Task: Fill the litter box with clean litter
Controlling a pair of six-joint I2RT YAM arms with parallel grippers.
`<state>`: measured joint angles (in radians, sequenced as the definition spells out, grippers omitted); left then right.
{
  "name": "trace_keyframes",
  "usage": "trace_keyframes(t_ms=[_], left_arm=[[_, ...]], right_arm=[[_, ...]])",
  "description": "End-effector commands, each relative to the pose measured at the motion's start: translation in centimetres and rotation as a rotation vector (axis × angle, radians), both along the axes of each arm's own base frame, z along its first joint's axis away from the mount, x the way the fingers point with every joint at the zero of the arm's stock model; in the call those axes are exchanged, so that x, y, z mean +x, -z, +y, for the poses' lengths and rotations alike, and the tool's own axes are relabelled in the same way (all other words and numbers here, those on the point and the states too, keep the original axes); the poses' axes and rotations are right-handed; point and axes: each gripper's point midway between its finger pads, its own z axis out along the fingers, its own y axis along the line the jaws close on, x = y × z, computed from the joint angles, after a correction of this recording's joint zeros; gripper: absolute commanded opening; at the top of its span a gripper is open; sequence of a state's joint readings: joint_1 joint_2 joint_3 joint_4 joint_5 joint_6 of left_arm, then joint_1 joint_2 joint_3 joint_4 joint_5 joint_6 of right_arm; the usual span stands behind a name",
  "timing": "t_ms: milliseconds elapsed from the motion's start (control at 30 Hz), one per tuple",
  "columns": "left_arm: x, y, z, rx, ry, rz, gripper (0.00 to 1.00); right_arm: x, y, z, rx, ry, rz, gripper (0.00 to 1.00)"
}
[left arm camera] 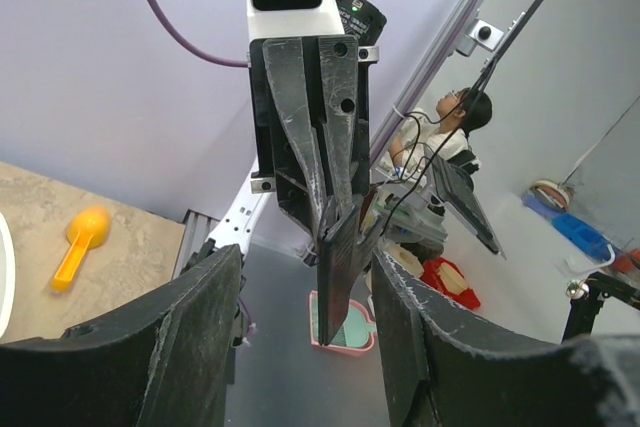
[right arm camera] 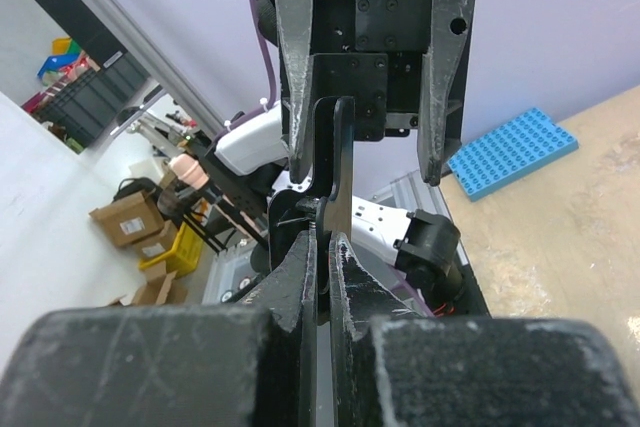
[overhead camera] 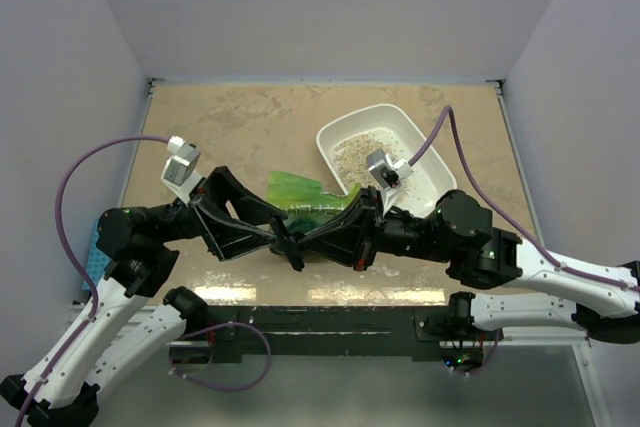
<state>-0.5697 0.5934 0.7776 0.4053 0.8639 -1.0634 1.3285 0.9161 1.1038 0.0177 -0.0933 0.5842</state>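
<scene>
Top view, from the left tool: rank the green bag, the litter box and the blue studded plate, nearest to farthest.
From the left tool:
1. green bag, just beyond it, mid-scene.
2. litter box, farther back on the right.
3. blue studded plate, at the far left edge, only partly in view.

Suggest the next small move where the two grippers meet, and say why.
Probably close the left gripper. Its jaws stand open and appear to straddle the thin black flat piece, which the right gripper holds clamped, so a handover looks ready.
</scene>
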Motion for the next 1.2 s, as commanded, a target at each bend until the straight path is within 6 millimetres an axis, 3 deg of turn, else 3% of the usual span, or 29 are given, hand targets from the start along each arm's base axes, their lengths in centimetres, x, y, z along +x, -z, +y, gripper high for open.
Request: trace_keyframes(t_ms=[0, 433, 500, 533, 600, 633, 700, 933, 1100, 1167], left_arm=[[-0.7, -1.9, 0.5, -0.046, -0.001, -0.049, 0.56], [-1.1, -1.7, 0.5, -0.036, 0.02, -0.063, 0.07], [-1.2, -1.7, 0.5, -0.034, 0.023, -0.068, 0.01], [-1.2, -1.7, 0.5, -0.033, 0.023, -0.069, 0.0], [-1.2, -1.8, 0.5, -0.029, 0.019, -0.079, 0.0], [-1.1, -1.8, 0.5, -0.018, 0.016, -0.071, 0.0], [-0.9, -1.7, 0.4, -0.007, 0.006, -0.075, 0.0], [-0.3, -1.7, 0.3, 0.029, -0.025, -0.063, 0.0], [0.4, -1.4, 0.2, 0.049, -0.054, -0.047, 0.0], [0.9, -0.9, 0.0, 0.071, -0.069, -0.029, 0.0]], right_arm=[[-0.3, -1.5, -0.3, 0.068, -0.008, -0.003, 0.0], [0.3, -1.3, -0.4, 0.08, 0.023, 0.017, 0.0], [0.4, -1.2, -0.5, 0.074, 0.029, 0.021, 0.13], [0.6, -1.0, -0.6, 0.065, 0.044, 0.026, 0.34], [1.1, -0.8, -1.1, 0.044, 0.075, 0.029, 0.52], [1.1, -0.8, -1.4, 0.039, 0.082, 0.017, 0.72], [1.5, -1.4, -2.7, 0.039, 0.122, -0.005, 0.99], [5.1, -1.3, -7.3, 0.014, 0.375, 0.001, 0.99], [2.3, -1.4, -5.9, 0.019, 0.208, -0.151, 0.99], [2.5, -0.6, -4.8, -0.034, 0.196, -0.17, 0.98]])
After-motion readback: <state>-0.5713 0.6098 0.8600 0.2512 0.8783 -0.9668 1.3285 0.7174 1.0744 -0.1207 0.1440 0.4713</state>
